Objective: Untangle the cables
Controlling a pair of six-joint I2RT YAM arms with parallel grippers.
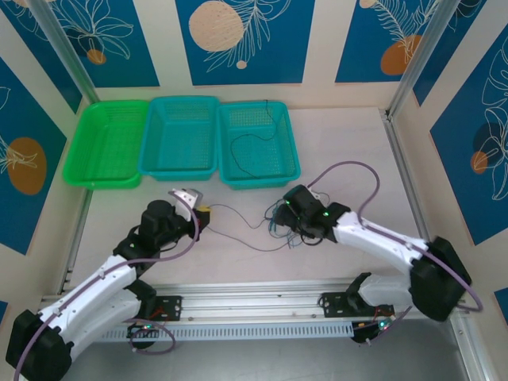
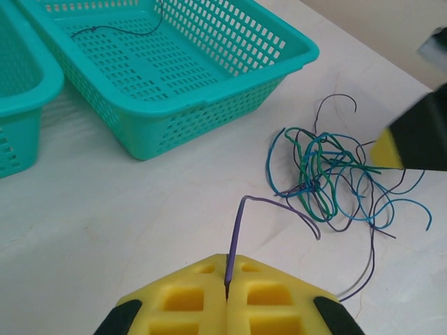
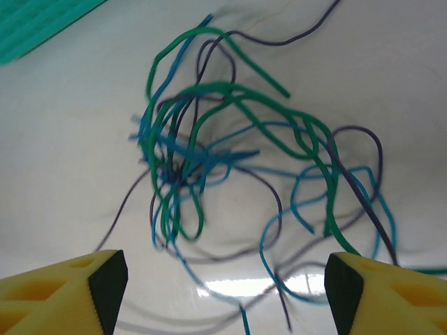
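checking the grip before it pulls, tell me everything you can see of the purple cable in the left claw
The purple cable is a very thin, flexible wire, smooth and plastic-looking. It is pinched partway along between the yellow pads of the shut left claw. One strand runs straight out from the claw over the white table, bends sharply, then heads towards the tangle of green, teal and dark cables and curls down beside it. Whether it is threaded through that tangle cannot be told.

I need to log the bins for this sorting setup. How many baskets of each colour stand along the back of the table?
Green basket: 1
Teal baskets: 2
Total: 3 baskets
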